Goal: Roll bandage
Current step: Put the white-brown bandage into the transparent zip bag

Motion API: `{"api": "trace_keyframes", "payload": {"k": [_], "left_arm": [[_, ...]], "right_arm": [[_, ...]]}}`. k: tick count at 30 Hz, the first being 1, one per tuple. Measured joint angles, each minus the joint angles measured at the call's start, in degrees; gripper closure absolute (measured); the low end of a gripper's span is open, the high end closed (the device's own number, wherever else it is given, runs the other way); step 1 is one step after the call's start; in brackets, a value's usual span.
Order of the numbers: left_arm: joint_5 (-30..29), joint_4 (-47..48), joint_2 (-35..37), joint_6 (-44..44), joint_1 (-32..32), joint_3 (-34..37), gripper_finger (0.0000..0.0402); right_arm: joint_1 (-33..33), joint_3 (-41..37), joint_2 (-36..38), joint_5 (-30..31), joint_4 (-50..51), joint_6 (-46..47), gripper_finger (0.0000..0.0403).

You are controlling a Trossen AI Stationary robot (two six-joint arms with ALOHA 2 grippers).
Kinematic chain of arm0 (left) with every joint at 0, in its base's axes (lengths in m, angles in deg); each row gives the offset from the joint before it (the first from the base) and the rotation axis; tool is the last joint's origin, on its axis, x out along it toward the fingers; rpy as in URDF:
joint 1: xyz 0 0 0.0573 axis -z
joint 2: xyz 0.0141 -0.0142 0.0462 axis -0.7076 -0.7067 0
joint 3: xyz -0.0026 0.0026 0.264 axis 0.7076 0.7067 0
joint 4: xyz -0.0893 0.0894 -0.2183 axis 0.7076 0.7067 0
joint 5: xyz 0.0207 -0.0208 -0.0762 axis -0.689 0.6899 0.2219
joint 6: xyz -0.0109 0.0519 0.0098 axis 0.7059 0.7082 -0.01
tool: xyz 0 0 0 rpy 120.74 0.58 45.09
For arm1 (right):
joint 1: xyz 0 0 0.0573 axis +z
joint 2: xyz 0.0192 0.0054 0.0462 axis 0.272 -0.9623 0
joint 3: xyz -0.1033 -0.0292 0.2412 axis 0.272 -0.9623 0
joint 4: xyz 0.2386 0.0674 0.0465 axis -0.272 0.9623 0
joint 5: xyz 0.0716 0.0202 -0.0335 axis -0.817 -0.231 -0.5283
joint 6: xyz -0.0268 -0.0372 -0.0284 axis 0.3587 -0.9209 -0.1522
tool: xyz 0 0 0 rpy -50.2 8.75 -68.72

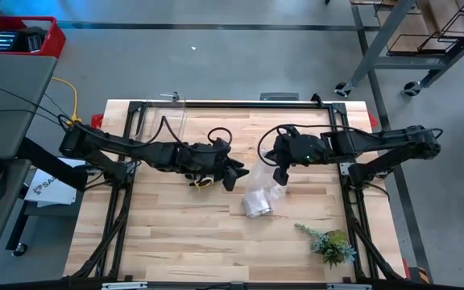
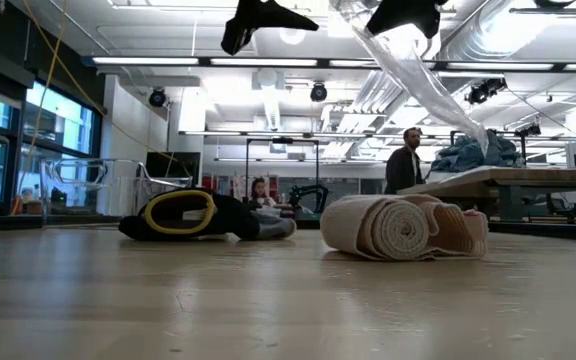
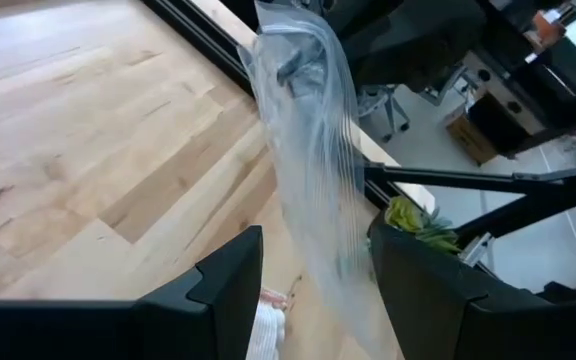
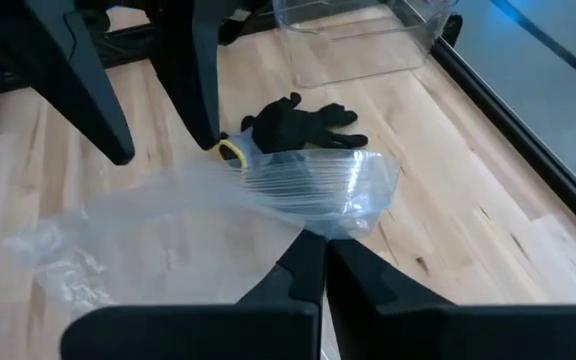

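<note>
Judging by the coiled bandage [image 2: 405, 228] on the table [image 1: 176, 242], your rolling looks done; the right gripper [image 4: 320, 262] pinches the plastic bag [image 4: 308, 185], the left gripper [image 3: 313, 275] spread.

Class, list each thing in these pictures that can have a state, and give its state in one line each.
bandage: rolled up, lying on the table.
plastic bag: held up, hanging.
work glove: lying flat on the table.
left gripper: open, raised, nothing between its fingers.
right gripper: shut on the plastic bag.
plant sprig: lying on the table.

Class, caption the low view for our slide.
Rolled white gauze bandage lies beside a black-and-yellow glove; a clear plastic bag hangs above.
</note>
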Motion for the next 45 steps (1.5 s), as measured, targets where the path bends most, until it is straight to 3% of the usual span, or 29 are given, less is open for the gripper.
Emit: {"api": "trace_keyframes", "payload": {"k": [25, 35, 39, 43, 45], "left_arm": [[1.0, 1.2, -2.6, -1.6, 0.0, 0.1, 0.0220], [-1.9, 1.4, -4.0, -3.1, -0.7, 0.0, 0.0222], [-2.1, 1.6, -4.0, -3.2, -0.7, 0.0, 0.0261], [-1.7, 3.9, -4.0, -3.1, -0.7, 0.0, 0.0363], [-1.4, 4.7, -4.0, -3.2, -0.9, 0.0, 0.0389]], "right_arm": [[-0.3, 0.0, -0.6, -0.2, -1.7, 0.0, 0.0403], [-0.3, 0.0, -0.6, -0.3, -2.7, 0.0, 0.0403], [-0.3, 0.0, -0.6, -2.0, -2.7, 0.0, 0.0403], [-0.3, 0.0, -0.6, -3.3, -2.7, -0.1, 0.0403], [-0.3, 0.0, -0.6, -3.5, -2.8, 0.0, 0.0403]]}}
